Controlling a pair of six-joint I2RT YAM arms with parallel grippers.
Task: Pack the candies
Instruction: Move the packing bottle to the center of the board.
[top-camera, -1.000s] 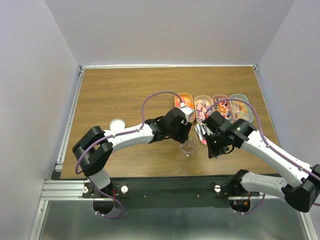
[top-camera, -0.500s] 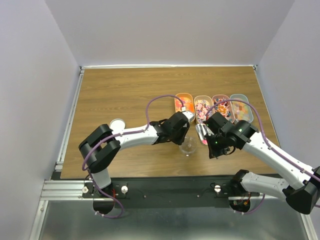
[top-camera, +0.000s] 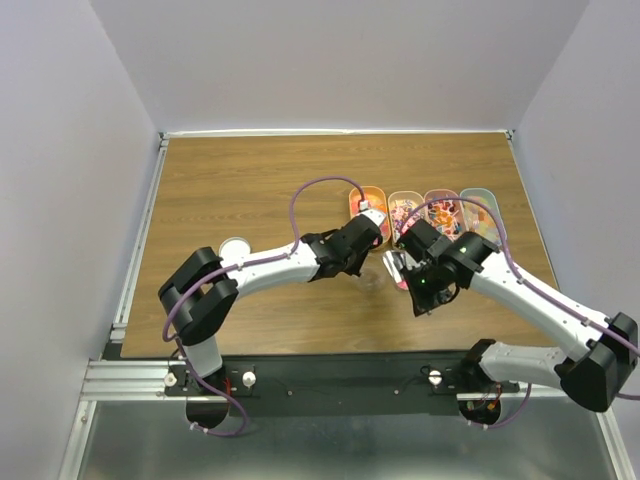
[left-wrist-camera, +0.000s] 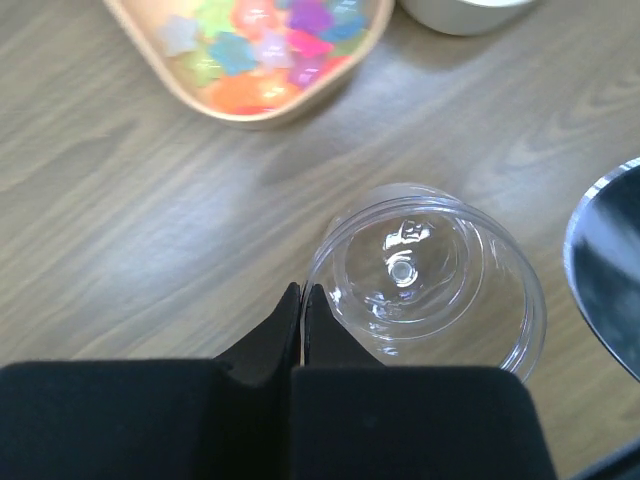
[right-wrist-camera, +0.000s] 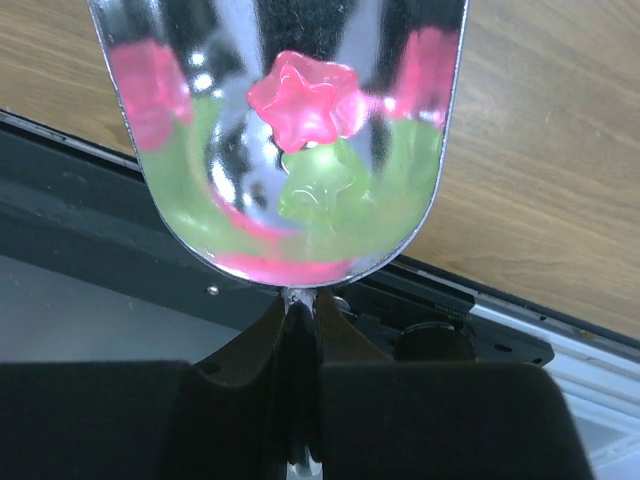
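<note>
The candies (left-wrist-camera: 262, 48) are small coloured stars heaped in an oblong peach tray (left-wrist-camera: 330, 88). A pink candy (right-wrist-camera: 300, 98) and a green candy (right-wrist-camera: 322, 180) lie in the metal scoop (right-wrist-camera: 200, 200). My right gripper (right-wrist-camera: 301, 300) is shut on the scoop's handle and holds the scoop (top-camera: 398, 265) level, just right of the clear cup (top-camera: 374, 277). The clear cup (left-wrist-camera: 430, 285) stands upright and empty on the wood. My left gripper (left-wrist-camera: 302, 292) is shut on its near rim, one finger inside the wall and one outside.
Several candy trays (top-camera: 440, 205) stand in a row behind the cup, on the right half of the table. A white round lid (top-camera: 233, 248) lies at the left beside the left arm. The scoop's edge (left-wrist-camera: 605, 275) hangs close to the cup's right side.
My left gripper has closed on the cup's rim, and the cup now sits a little farther from the near edge. The right arm has barely moved the scoop, which is still near the cup.
</note>
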